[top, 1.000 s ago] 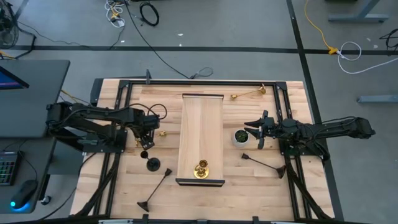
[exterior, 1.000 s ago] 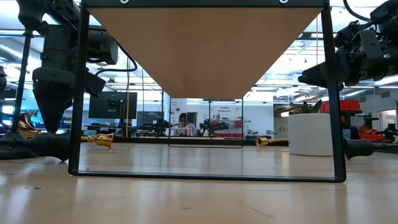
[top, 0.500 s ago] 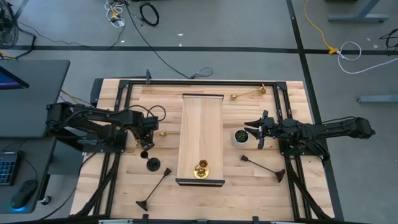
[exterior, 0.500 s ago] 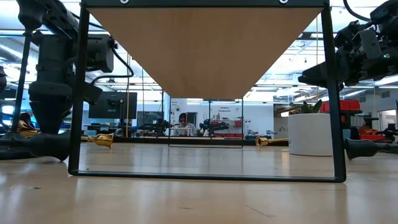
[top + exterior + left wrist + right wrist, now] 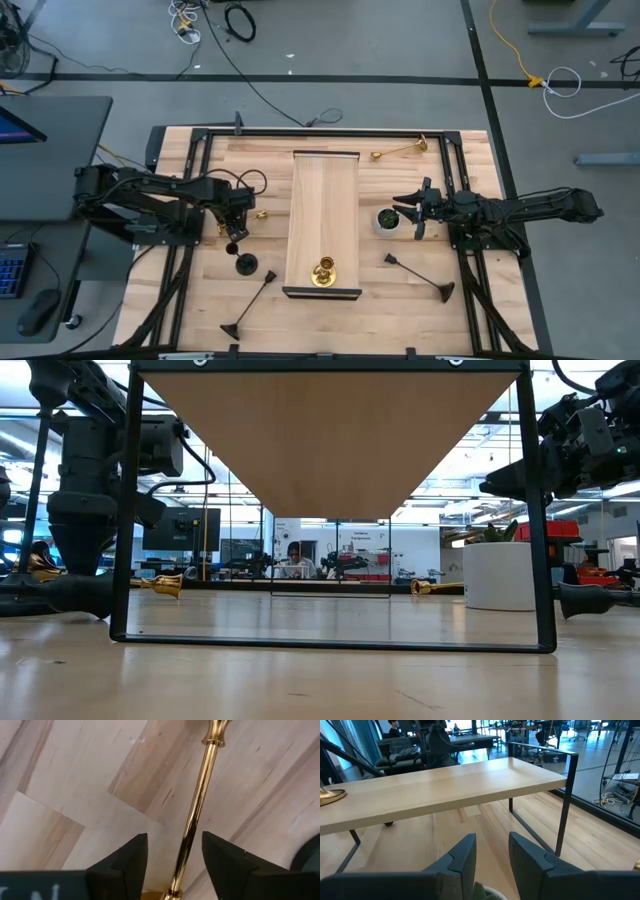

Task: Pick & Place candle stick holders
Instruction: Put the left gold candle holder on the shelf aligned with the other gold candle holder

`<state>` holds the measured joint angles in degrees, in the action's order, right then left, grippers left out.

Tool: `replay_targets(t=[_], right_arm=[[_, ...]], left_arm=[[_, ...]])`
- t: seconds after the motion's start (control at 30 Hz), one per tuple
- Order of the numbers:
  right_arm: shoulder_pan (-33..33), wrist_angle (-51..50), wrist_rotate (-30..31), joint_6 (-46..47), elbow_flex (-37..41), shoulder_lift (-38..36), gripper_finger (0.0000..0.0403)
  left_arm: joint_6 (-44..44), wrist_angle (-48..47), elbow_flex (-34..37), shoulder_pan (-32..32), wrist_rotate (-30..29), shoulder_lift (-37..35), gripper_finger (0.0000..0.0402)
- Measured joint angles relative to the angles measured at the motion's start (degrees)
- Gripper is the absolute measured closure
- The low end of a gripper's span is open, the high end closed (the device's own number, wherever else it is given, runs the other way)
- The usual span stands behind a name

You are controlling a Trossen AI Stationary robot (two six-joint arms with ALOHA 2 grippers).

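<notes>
The pale wooden table (image 5: 200,280) carries a raised wooden shelf (image 5: 323,220) down its middle. The left end effector (image 5: 174,855) hangs low with fingers apart around a lying brass candle stick holder (image 5: 197,815), not clamped. The right end effector (image 5: 492,851) waits beside the white pot (image 5: 386,219), fingers parted. Another brass holder (image 5: 324,271) stands on the shelf; black holders (image 5: 415,274) lie about.

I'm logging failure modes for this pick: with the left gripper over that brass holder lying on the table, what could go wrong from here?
1. The left gripper straddles only the thin round stem of the brass candle stick holder; it may roll or slip when pinched.
2. A black candle stick holder stands close by and might get knocked.
3. The raised wooden shelf is beside the arm, so a low carry could clip its edge.
</notes>
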<state>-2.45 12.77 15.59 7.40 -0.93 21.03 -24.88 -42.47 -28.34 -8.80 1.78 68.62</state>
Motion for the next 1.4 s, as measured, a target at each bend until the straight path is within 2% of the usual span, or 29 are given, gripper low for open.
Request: replay_targets(t=[0.37,0.6,0.93,1.13,1.4], right_arm=[[0.0,0.0,0.0,0.0,0.0,0.0,0.0289],[0.0,0.0,0.0,0.0,0.0,0.0,0.0289],[0.0,0.0,0.0,0.0,0.0,0.0,0.0289],[0.0,0.0,0.0,0.0,0.0,0.0,0.0289],[0.0,0.0,0.0,0.0,0.0,0.0,0.0289]], left_arm=[[0.0,0.8,0.0,0.0,0.1,0.0,0.0305],[0.2,1.3,-0.1,0.0,1.3,0.0,0.0384],[0.0,1.5,-0.1,0.0,1.0,0.0,0.0388],[0.0,-0.1,-2.9,0.0,-3.8,0.0,0.0388],[6.2,-5.5,-13.1,0.0,-12.5,-1.3,0.0388]])
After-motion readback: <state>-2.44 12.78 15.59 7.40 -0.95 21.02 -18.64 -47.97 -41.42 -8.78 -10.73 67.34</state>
